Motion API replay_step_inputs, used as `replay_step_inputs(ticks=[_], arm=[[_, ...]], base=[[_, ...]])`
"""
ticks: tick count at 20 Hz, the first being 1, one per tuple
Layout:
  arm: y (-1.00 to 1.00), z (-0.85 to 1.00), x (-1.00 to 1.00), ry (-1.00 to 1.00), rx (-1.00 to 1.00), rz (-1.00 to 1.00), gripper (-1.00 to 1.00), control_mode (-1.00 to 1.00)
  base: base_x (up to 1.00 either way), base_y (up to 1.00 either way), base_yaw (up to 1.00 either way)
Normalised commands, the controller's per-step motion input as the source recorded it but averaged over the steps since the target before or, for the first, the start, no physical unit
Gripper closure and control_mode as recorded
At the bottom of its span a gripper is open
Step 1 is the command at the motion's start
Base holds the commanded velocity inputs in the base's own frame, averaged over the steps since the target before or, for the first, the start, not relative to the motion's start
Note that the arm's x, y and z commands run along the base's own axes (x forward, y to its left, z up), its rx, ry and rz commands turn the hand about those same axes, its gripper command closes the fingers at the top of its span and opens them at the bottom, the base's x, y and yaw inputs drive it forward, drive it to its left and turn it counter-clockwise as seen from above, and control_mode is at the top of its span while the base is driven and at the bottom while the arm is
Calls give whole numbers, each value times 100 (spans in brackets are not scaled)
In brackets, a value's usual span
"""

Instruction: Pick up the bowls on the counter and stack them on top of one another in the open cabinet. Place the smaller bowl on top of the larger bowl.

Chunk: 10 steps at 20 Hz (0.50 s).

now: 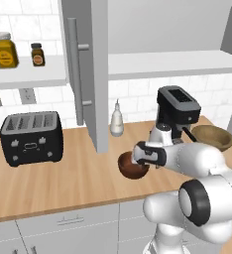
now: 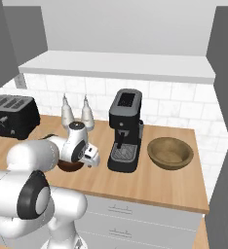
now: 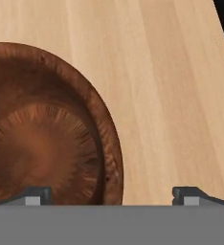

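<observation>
Pincer (image 3: 111, 195) straddles smaller bowl (image 3: 47, 129) rim, fingers apart

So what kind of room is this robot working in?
A rendered kitchen: a wooden counter carries a toaster and a coffee machine, with a tiled wall and an open cabinet above.

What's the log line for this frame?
phase: reach | claw: open, straddling dark bowl rim | tan bowl: on counter | cabinet: open

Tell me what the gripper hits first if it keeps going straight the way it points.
Probably the smaller bowl's rim: the open gripper straddles it, one fingertip inside, the other over bare counter. Depth is unclear.
</observation>
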Motion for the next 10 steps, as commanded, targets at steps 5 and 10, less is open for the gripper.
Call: replay_step_inputs(ticks=[5,10], arm=[[8,-22,1,0,0,-1,100,-100],[1,-2,0,0,1,0,100,-100]], base=[[0,0,0],[0,0,0]])
